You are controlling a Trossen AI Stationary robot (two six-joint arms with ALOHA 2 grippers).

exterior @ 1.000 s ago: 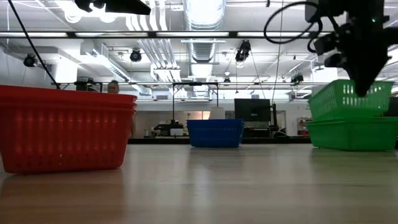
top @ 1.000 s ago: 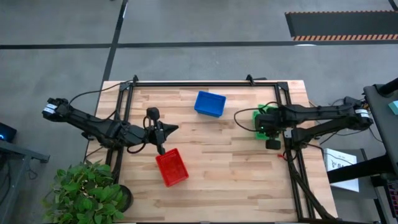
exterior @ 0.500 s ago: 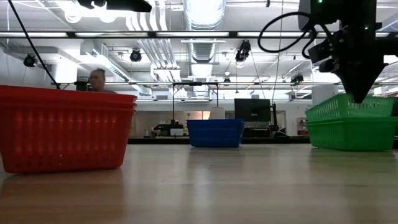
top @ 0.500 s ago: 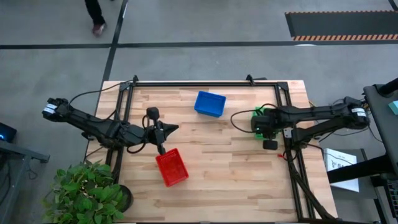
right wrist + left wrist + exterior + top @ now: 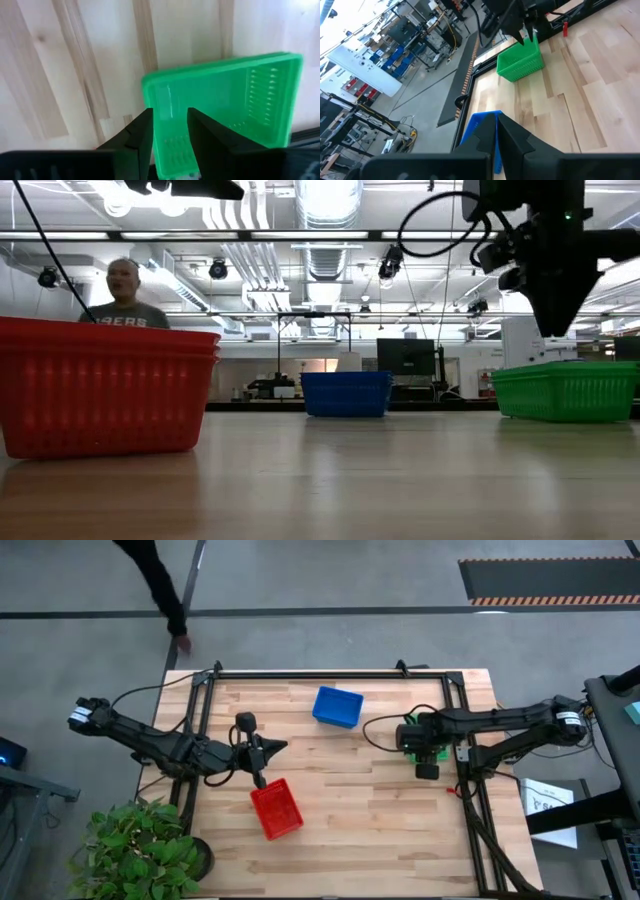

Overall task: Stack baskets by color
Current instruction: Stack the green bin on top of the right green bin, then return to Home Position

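Green baskets [image 5: 225, 105], nested one in another, rest level by their bottom on the table at the right [image 5: 565, 390]. My right gripper [image 5: 170, 132] hangs open above their left end, pointing down, its fingertips clear of the rim [image 5: 555, 320]. A blue basket [image 5: 337, 706] stands on the table at the far middle. Red baskets [image 5: 275, 808], also nested, stand near the front left. My left gripper [image 5: 280, 747] is shut on nothing and hovers just beyond the red baskets' far end, pointing toward the table's right.
A black frame [image 5: 330, 673] runs along the table's far, left and right edges. A potted plant [image 5: 140, 850] stands off the near left corner. A person [image 5: 160, 580] walks on the floor beyond the far left corner. Bare wood lies between the three basket groups.
My right gripper has let go of the upper green basket, which was tilted with one end raised and has dropped level into the one below. The gripper has shifted a little toward the table's left and now stands clear above the rim. A person has walked in behind the table.
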